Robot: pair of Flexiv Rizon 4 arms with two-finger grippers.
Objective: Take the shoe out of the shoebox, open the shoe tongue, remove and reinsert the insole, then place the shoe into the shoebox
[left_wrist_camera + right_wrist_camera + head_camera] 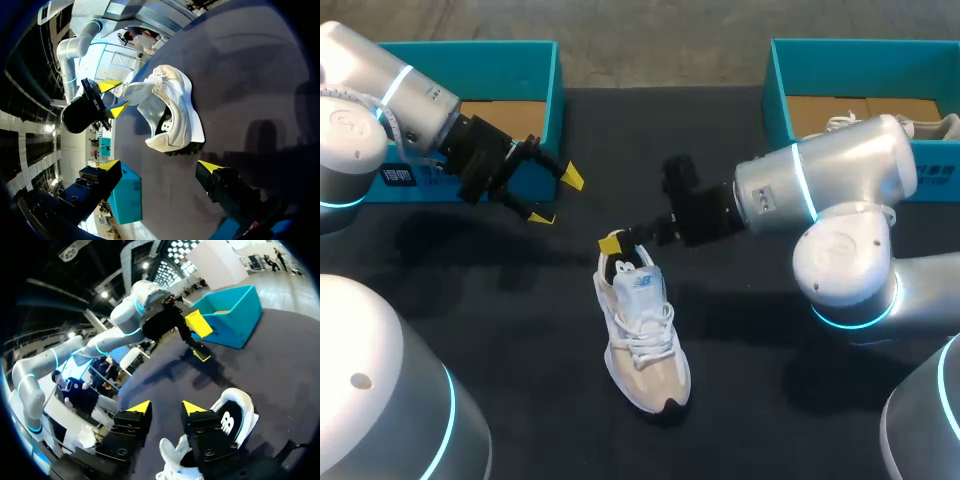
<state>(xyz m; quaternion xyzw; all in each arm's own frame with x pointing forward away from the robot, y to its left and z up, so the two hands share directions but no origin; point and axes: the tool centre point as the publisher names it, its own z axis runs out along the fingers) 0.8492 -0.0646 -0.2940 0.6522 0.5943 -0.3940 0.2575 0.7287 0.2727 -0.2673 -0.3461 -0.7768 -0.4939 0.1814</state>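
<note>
Shoe just under right hand

shoe: partly behind right gripper | right shoebox: cut off

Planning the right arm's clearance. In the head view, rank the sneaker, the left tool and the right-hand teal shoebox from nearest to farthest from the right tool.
1. Sneaker: its heel sits right at the right tool.
2. Left tool: off to the left and a little farther back.
3. Right-hand teal shoebox: clearly farthest, at the back right.
</note>
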